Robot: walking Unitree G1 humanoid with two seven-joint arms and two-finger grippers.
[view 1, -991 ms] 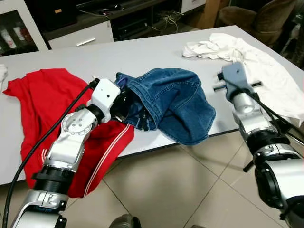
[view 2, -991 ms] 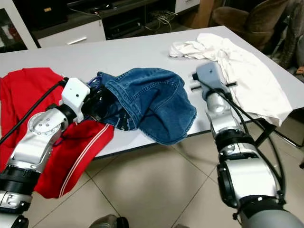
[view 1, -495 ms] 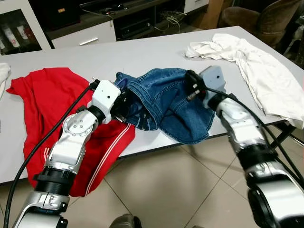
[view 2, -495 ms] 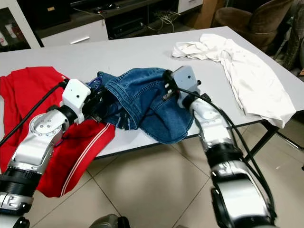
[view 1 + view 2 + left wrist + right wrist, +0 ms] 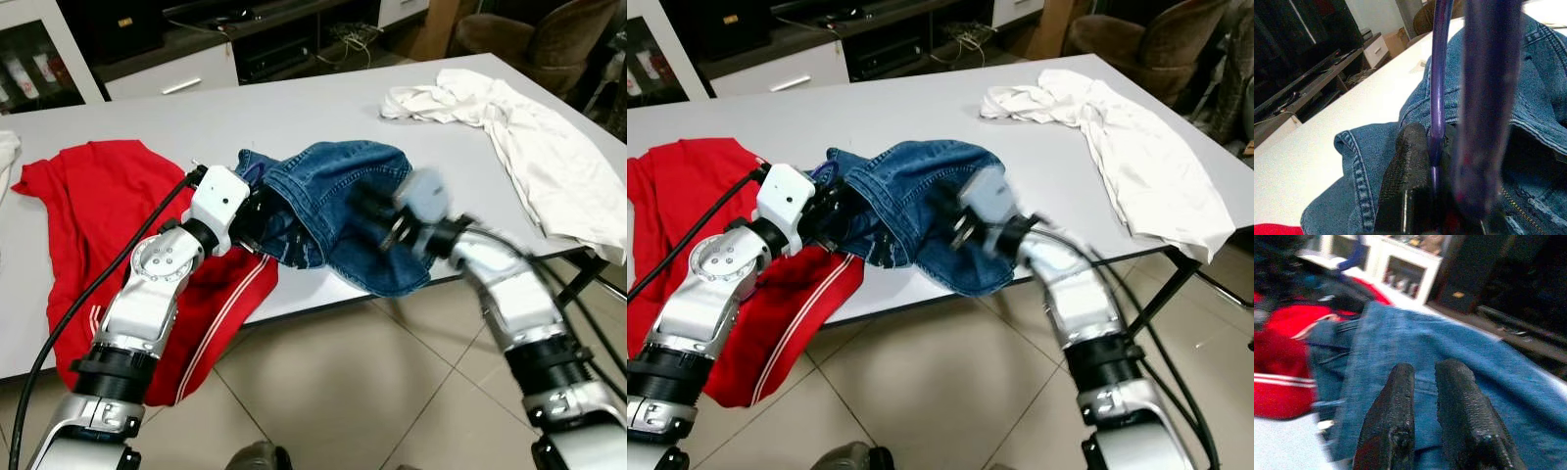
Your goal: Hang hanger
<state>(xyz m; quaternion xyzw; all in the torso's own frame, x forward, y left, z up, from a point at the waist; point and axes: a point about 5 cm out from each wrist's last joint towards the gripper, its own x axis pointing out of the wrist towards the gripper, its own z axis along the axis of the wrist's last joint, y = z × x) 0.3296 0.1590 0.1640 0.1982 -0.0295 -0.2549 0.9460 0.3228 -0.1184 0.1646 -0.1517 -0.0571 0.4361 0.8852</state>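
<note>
red top (image 5: 93,206) lies at the left of the grey table (image 5: 294,113), its striped hem hanging over the near edge. left gripper (image 5: 257,217) sits just right of it, pushed into the open waist of the jeans (image 5: 338,191); in the left wrist view its fingers (image 5: 1405,191) are clamped on a thin purple hanger (image 5: 1439,88) bar, a second purple bar blurred close beside it. jeans are bunched mid-table, one end drooping off the near edge. right gripper (image 5: 377,217) is blurred, low over the right part of the jeans near the table edge; in the right wrist view its fingers (image 5: 1396,426) are nearly together, a narrow slit between them, nothing held, denim right under them. white cloth (image 5: 519,132) is spread at the far right of the table.
</note>
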